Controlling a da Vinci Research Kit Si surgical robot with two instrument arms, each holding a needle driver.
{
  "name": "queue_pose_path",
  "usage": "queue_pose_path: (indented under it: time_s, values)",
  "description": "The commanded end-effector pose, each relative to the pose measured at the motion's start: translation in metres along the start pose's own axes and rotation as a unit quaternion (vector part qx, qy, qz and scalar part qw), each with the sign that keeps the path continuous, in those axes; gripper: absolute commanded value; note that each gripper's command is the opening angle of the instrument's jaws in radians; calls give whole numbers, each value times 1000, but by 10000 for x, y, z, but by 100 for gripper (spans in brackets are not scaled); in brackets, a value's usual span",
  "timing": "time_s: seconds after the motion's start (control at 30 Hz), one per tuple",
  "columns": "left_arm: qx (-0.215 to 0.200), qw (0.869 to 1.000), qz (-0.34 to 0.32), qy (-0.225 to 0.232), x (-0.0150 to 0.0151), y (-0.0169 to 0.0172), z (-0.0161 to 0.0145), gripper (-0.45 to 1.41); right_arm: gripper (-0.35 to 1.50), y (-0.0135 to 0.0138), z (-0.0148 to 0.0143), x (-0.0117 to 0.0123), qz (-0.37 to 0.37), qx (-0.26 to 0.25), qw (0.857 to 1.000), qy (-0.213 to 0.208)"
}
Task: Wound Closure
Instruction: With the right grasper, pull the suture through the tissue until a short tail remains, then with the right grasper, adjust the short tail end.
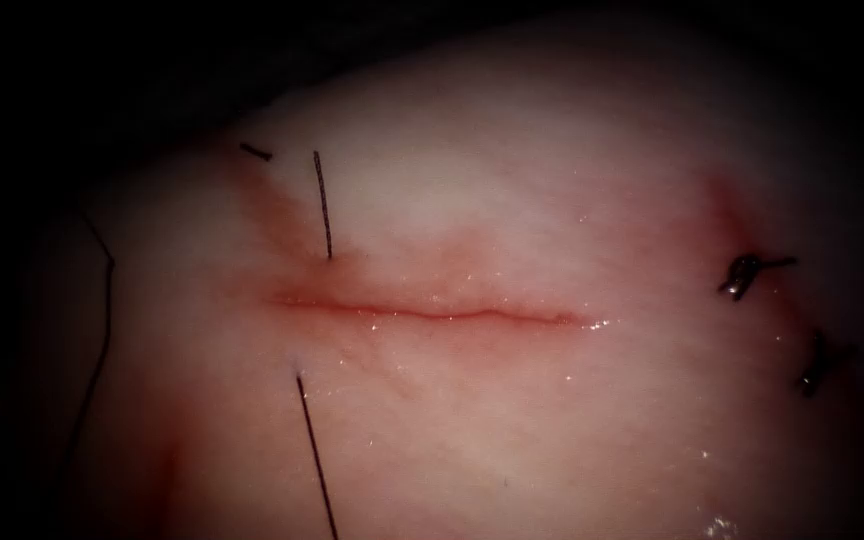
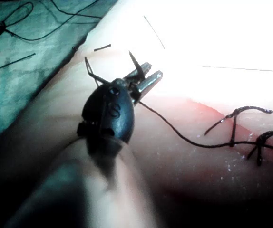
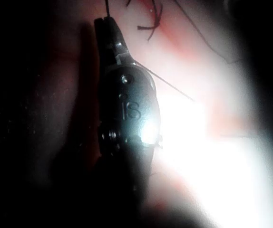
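Note:
The tissue (image 1: pixel 512 420) has a thin cut (image 1: pixel 432 314) running across it. Near the cut's left end, dark thread (image 1: pixel 323 205) enters the tissue on the far side and comes out on the near side (image 1: pixel 315 455). My left tool (image 2: pixel 151 73) is off the tissue's edge, jaws shut on the curved needle (image 2: pixel 135 62) near its middle. The needle is out of the tissue, its point free. Thread (image 2: pixel 174 130) trails from these jaws across the tissue. My right tool (image 3: pixel 107 23) hovers above the tissue with its jaws together. A strand by its tip may or may not be held.
Two tied knots (image 1: pixel 747 272) (image 1: pixel 814 365) sit on the tissue right of the cut. A short cut end of thread (image 1: pixel 255 152) lies at the upper left. More thread (image 1: pixel 102 300) hangs over the tissue's left edge. Loose thread lies on the green drape (image 2: pixel 22 57).

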Motion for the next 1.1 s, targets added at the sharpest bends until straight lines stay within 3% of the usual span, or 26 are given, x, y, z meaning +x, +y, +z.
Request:
queue_pose_path:
  time_s: [0.03,0.17,0.2,0.27,0.3,0.37,0.47,0.6,0.7,0.83,0.87,0.97,1.1]
  values:
    - [-1,1000,2,2,0,-7,7,-45,-35,11,8,1,0,-2,1000,1]
    - [-1,1000,2,2,0,-7,7,-45,-35,16,11,-1,1,-3,1000,0]
    - [-1,1000,2,2,0,-7,6,-45,-15,18,12,-3,2,-7,1000,-2]
    - [-1,1000,2,2,0,-7,6,-45,84,22,13,-7,4,-23,1000,-6]
    - [-1,1000,2,2,0,-7,6,-45,104,23,12,-9,6,-28,1000,-7]
    - [-1,1000,2,2,0,-7,6,-45,121,26,8,-15,26,-35,999,-4]
    - [-1,1000,2,2,0,-7,6,-45,128,33,-9,-27,34,-47,998,-15]
    - [-1,1000,2,2,0,-7,6,-45,141,56,-51,-53,55,-94,992,-64]
    - [-1,1000,2,2,0,-7,6,-45,141,76,-81,-73,63,-116,987,-92]
    - [-1,1000,2,2,0,-7,7,-45,126,100,-105,-91,86,-148,977,-125]
    - [-1,1000,2,2,0,-7,7,-45,121,105,-108,-94,113,-164,972,-124]
    - [-1,1000,2,2,0,-7,8,-45,136,116,-109,-104,189,-212,952,-115]
    - [-1,1000,2,2,0,-7,8,-45,138,131,-98,-114,306,-254,911,-110]
